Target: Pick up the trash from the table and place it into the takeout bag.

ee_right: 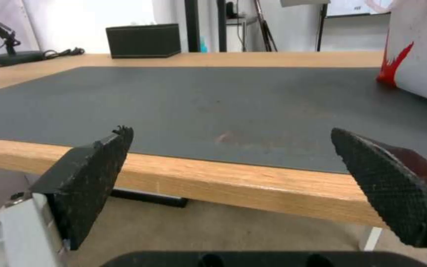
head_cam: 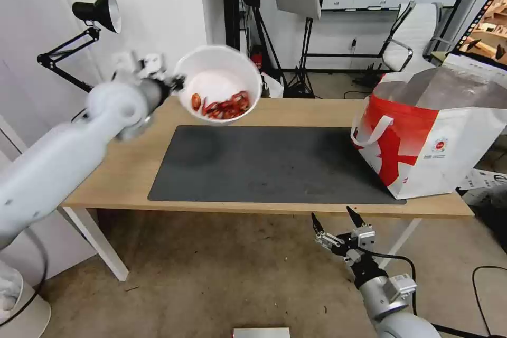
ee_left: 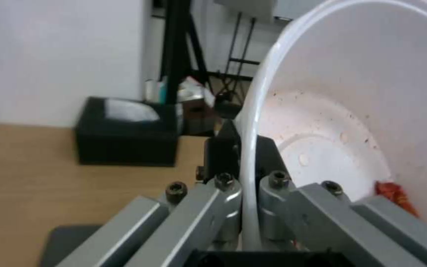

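Note:
My left gripper (head_cam: 177,83) is shut on the rim of a white bowl (head_cam: 219,82) holding red scraps (head_cam: 224,107). The bowl hangs tilted in the air above the far left part of the table (head_cam: 132,169). In the left wrist view the bowl's rim (ee_left: 249,155) is pinched between the two fingers. The red-and-white takeout bag (head_cam: 428,137) stands open on the table's right end, showing its silver lining. My right gripper (head_cam: 334,221) waits open below the table's front edge, with nothing between its fingertips (ee_right: 100,163).
A dark grey mat (head_cam: 264,163) covers the middle of the table. A black tissue box (ee_left: 124,135) sits at the far edge, and a black desk lamp (head_cam: 97,10) stands at the far left. Chairs, stands and cables crowd the room behind.

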